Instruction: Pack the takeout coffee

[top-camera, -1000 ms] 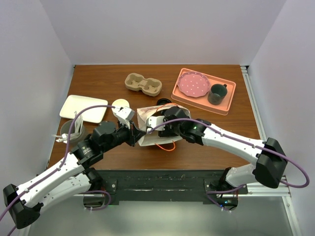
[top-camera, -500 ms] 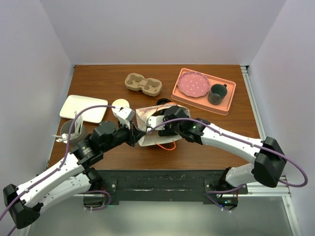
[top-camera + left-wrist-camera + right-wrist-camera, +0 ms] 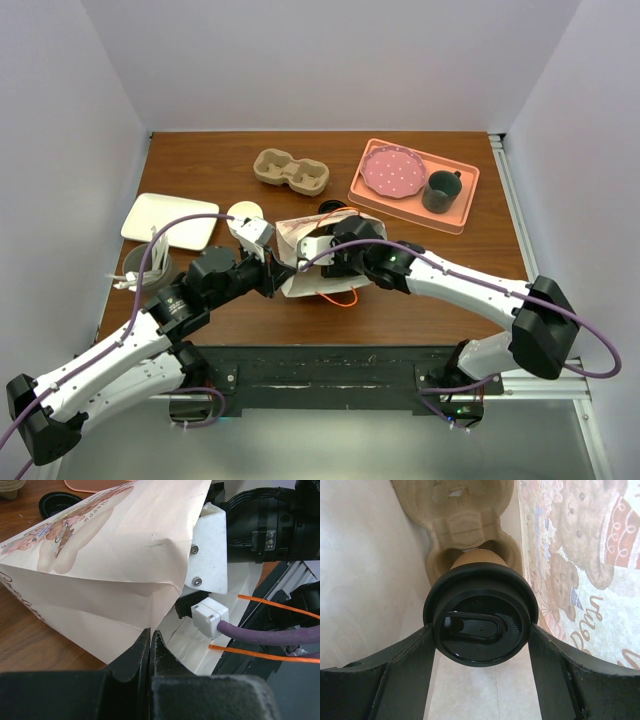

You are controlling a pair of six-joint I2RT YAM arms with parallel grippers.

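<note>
The left gripper (image 3: 150, 631) is pinching an edge of the printed paper bag (image 3: 110, 555), its jaws pressed together on the paper. To the right, the right gripper (image 3: 481, 631) is reaching into the bag and clasping the takeout coffee (image 3: 480, 622) by its black lid. The tan cup is sitting in a pocket of a pulp carrier (image 3: 465, 525), beside the bag's printed wall.

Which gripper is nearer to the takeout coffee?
Right. The right gripper has its fingers on both sides of the lid of the takeout coffee. The left gripper is apart from it, shut on the edge of the paper bag.
</note>
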